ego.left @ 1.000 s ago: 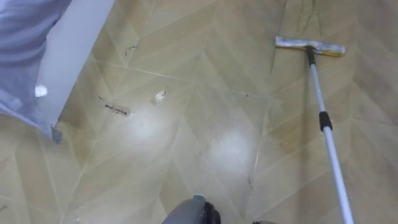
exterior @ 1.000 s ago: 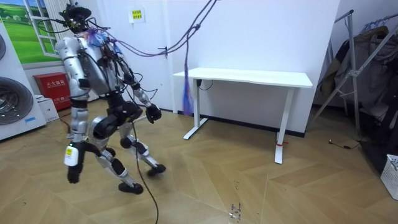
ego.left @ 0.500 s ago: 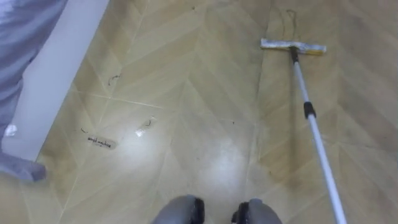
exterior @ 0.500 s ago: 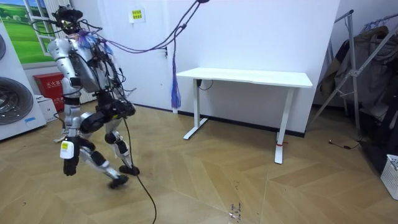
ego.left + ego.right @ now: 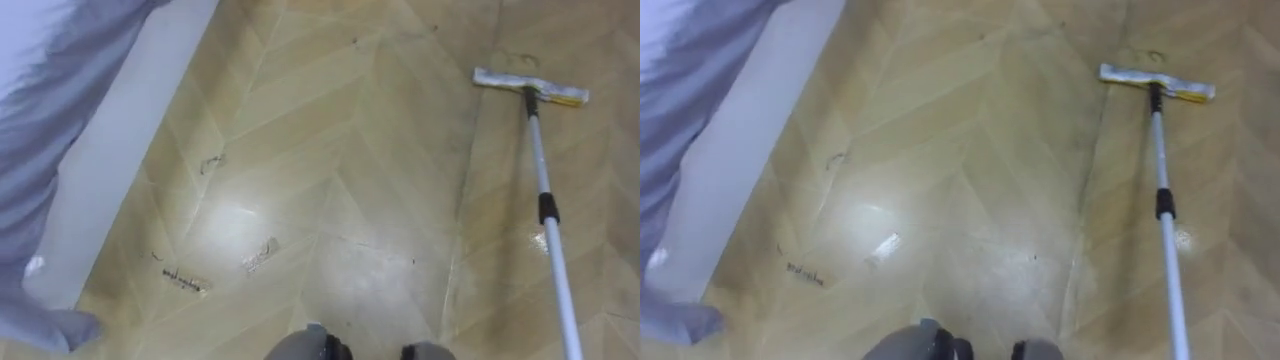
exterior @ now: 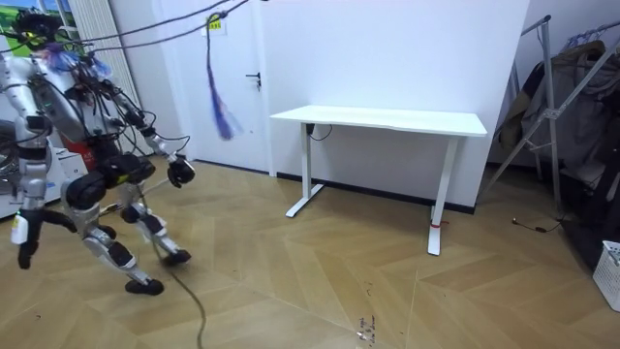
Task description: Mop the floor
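**Left eye view.** One mop (image 5: 547,208) rests with only its head on the wood floor (image 5: 380,150), toward the right edge of the floor in view. Its head (image 5: 530,87) is at the far end, and the pole runs back toward the near right corner. One white board (image 5: 130,130) borders the floor's left edge, with one grey cloth (image 5: 50,90) along its whole length. Three small marks lie on the floor near that board:
- one dark scribble (image 5: 211,162);
- one pale scrap (image 5: 261,255);
- one dark printed strip (image 5: 182,280), its writing too small to read.

Against half a second ago, the whole scene sits further right and lower. The camera has shifted, and the mop has moved forward over the floor, further from the marks.

**Right eye view.** The count is the same: one mop, one board, three marks.

**Room view.**
- The robot is mid-stride at the room view's left, well apart from the one white bench (image 6: 387,120).
- Its right hand (image 6: 179,173) is held out and its left hand (image 6: 23,254) hangs low. I cannot tell whether either hand is spread or closed.
- One yellow sign (image 6: 211,21) is on the back wall, and it is unreadable.
- One clothes rack (image 6: 547,107) and one white basket (image 6: 610,271) stand at the room view's right edge.
- Since half a second ago the robot has moved further toward the room view's left, away from the bench. The bench, rack and basket stand as before.
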### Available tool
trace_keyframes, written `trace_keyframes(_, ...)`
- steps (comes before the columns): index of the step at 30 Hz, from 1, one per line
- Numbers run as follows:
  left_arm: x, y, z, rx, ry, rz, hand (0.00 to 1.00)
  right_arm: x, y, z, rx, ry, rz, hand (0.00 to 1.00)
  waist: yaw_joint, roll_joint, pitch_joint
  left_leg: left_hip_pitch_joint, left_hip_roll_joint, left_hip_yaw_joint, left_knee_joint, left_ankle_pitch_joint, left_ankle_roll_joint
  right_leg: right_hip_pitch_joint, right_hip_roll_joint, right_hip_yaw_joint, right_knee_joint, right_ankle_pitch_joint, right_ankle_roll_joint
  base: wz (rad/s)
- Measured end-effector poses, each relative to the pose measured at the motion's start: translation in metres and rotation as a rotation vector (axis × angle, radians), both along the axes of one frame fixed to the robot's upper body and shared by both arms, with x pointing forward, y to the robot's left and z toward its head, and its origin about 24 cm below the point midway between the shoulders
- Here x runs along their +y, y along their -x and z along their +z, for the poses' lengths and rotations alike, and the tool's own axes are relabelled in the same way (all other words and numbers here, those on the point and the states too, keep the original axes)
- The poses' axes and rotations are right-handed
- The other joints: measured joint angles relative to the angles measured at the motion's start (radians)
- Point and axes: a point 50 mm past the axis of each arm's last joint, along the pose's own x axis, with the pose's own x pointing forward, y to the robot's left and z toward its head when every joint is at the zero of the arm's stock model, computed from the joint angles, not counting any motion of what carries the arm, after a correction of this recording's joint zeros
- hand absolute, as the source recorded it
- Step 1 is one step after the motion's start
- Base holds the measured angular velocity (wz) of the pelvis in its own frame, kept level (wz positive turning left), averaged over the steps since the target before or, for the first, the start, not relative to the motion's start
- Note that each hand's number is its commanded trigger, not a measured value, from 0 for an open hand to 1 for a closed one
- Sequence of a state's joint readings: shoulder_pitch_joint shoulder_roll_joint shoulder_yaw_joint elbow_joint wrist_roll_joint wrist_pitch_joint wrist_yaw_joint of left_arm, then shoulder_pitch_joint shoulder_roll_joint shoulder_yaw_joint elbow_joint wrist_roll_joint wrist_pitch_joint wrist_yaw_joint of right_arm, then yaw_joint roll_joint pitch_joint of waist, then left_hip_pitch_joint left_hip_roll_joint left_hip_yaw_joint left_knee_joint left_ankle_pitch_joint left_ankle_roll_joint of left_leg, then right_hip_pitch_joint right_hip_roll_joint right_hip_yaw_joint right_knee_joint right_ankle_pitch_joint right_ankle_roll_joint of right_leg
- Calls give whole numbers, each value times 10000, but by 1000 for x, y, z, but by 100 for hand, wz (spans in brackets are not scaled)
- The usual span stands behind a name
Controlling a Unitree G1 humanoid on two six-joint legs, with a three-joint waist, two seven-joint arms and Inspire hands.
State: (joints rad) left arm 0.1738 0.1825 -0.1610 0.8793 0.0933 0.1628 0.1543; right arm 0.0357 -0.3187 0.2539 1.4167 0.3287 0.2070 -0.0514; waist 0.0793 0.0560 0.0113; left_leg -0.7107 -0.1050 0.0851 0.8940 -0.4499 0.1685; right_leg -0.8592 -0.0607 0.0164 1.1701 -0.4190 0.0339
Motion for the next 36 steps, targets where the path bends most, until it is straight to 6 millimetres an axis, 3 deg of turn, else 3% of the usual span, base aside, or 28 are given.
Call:
trace_keyframes(2, -5, 4, -2, 124, 27, 65, 0, 15, 1, -6, 19, -257, 78, 100, -137, -54, 34, 678, -156, -339, -350, -226, -164, -204, 94, -99, -2439, 388, -218, -18)
trace_keyframes(3, -6, 6, -3, 160, 35, 71, 0, 17, 2, -7, 37, -298, 112, 100, -158, -26, 17, 814, -156, -414, -348, -362, -216, -196, 139, -245, -2898, 680, -305, 0)
trace_keyframes(4, -7, 9, -4, 304, 37, 111, 0, 20, 5, -8, 79, -345, 101, 100, -166, -86, 25, 1046, -133, -538, -262, -626, -326, -12, 111, -406, -2989, 1043, -495, 13)
trace_keyframes(5, -7, 12, -5, 466, 28, 182, 0, 20, 3, -8, 76, -358, 87, 100, -146, -46, 6, 1275, -81, -652, -110, -766, -518, 271, 99, -632, -2937, 1114, -620, 14)
trace_keyframes(6, -6, 14, -5, 558, 15, 237, 0, 20, 1, -7, 50, -347, 106, 100, -125, -47, 7, 1338, -26, -635, 20, -803, -593, 370, 95, -718, -2877, 1118, -674, 6)
trace_keyframes(7, -4, 19, -6, 773, -7, 429, 0, 17, -11, -6, -103, -256, 246, 100, -56, -100, 40, 1342, 191, -517, 706, -792, -775, 613, 160, -804, -2646, 859, -929, -4)
trace_keyframes(8, -2, 22, -7, 886, -93, 541, 0, 11, -24, -3, -275, -141, 297, 100, 68, -151, 37, 1017, 505, -320, 1915, -455, -1360, 783, 309, -875, -2368, 545, -1041, -11)
trace_keyframes(9, -1, 23, -6, 915, -150, 627, 0, 8, -31, -1, -359, -102, 322, 100, 150, -219, 28, 772, 667, -257, 2666, -89, -1627, 829, 377, -872, -2156, 375, -1095, -22)
trace_keyframes(10, 2, 26, -6, 944, -135, 924, 0, 3, -50, 3, -683, -53, 384, 100, 331, -459, 85, 284, 830, -128, 3894, 887, -1864, 894, 450, -791, -1767, 57, -1209, -29)
trace_keyframes(11, 6, 27, -4, 823, -93, 1103, 0, -2, -73, 9, -1206, -6, 548, 100, 488, -788, 158, -295, 936, 10, 4875, 2156, -1883, 899, 490, -603, -1422, -240, -1304, -26)
trace_keyframes(13, 7, 29, -3, 705, 34, 1321, 0, -10, -110, 22, -2246, 127, 637, 100, 720, -1070, 191, -1209, 1022, 25, 5879, 3592, -2008, 909, 635, -495, -1188, -484, -1438, -22)
trace_keyframes(15, 6, 27, -2, 577, 55, 1207, 0, -16, -138, 34, -3132, 207, 768, 100, 971, -1041, 208, -2014, 1265, -59, 5846, 3123, -1876, 953, 892, -499, -1094, -611, -1508, -27)
trace_keyframes(16, 8, 30, -1, 591, 75, 1111, 0, -15, -154, 41, -3682, 109, 858, 100, 1137, -1109, 264, -2297, 1341, -120, 4944, 2604, -1839, 1079, 964, -491, -1113, -707, -1491, -10)
trace_keyframes(17, 8, 33, 0, 596, 114, 1084, 0, -14, -159, 42, -3937, -25, 827, 100, 1201, -1151, 244, -2355, 1291, -128, 3351, 2178, -1853, 1251, 957, -498, -1158, -889, -1423, 6)
trace_keyframes(18, 8, 35, 0, 595, 119, 1071, 0, -14, -160, 42, -3991, -84, 744, 100, 1200, -1139, 236, -2333, 1276, -121, 2544, 2065, -1815, 1358, 951, -504, -1172, -1009, -1379, 27)
trace_keyframes(19, 8, 39, 1, 647, 186, 1039, 0, -14, -155, 40, -3956, -193, 574, 100, 1183, -1103, 232, -2218, 1246, -108, 1071, 2014, -1740, 1583, 908, -509, -1198, -1254, -1263, 33)
trace_keyframes(20, 7, 40, 0, 740, 311, 961, 0, -14, -144, 36, -3759, -305, 368, 100, 1138, -1039, 220, -2173, 1240, 3, 442, 2018, -1475, 1818, 701, -639, -1273, -1505, -1221, 39)
trace_keyframes(22, 5, 37, 0, 702, 518, 890, 0, -18, -115, 27, -3165, -382, -68, 100, 964, -897, 107, -1860, 1055, 241, 300, 1746, -1023, 2222, 399, -778, -1554, -1717, -848, 53)
trace_keyframes(23, 2, 36, -1, 692, 588, 900, 0, -20, -92, 22, -2598, -301, -197, 100, 938, -848, 92, -1541, 889, 451, 177, 1544, -682, 2481, 106, -781, -1653, -1790, -715, 36)
trace_keyframes(24, 1, 36, -2, 700, 622, 907, 0, -22, -82, 20, -2269, -242, -224, 100, 933, -805, 76, -1396, 755, 485, 147, 1443, -515, 2573, -9, -737, -1600, -1802, -686, 11)
trace_keyframes(26, -1, 29, -1, 509, 673, 807, 0, -25, -35, 13, -988, -44, -383, 100, 704, -584, -9, -1076, 376, 616, 283, 1006, -121, 2338, -400, -719, -301, -1232, -46, 19)
trace_keyframes(27, -1, 26, -1, 425, 677, 788, 0, -24, -25, 12, -757, -3, -447, 100, 609, -485, -30, -1027, 338, 607, 352, 887, -39, 2176, -428, -684, 79, -967, -9, 26)
trace_keyframes(28, -1, 19, 0, 219, 683, 799, 0, -20, -9, 9, -374, 29, -563, 100, 529, -334, -19, -919, 217, 481, 443, 660, -7, 1847, -402, -499, 802, -330, 1, 15)
trace_keyframes(30, -2, 13, 1, 6, 665, 778, 0, -10, 2, 5, -120, 48, -687, 100, 363, -107, -37, -777, 208, 435, 355, 494, 54, 1338, -294, -339, 1140, -169, 81, -2)
trace_keyframes(33, -8, 9, 0, -103, 775, 780, 0, 13, -1, -5, -174, -142, -632, 100, -56, -19, 5, -366, 205, 434, -56, 461, 51, 421, -63, -92, -353, -191, 117, -3)
trace_keyframes(34, -10, 11, -2, 5, 823, 813, 0, 20, -2, -7, -188, -215, -618, 100, -128, -24, 23, -96, 206, 411, -250, 433, 12, 380, -27, -84, -1550, -63, -27, 0)
trace_keyframes(35, -12, 15, -3, 189, 835, 802, 0, 25, -3, -9, -210, -293, -657, 100, -158, -66, 55, 157, 203, 403, -395, 371, -62, 406, -39, -165, -2652, 439, -164, 0)
trace_keyframes(36, -13, 17, -4, 311, 834, 795, 0, 26, -3, -9, -213, -307, -675, 100, -162, -104, 76, 256, 203, 363, -418, 329, -119, 476, -57, -204, -2838, 801, -197, -5)
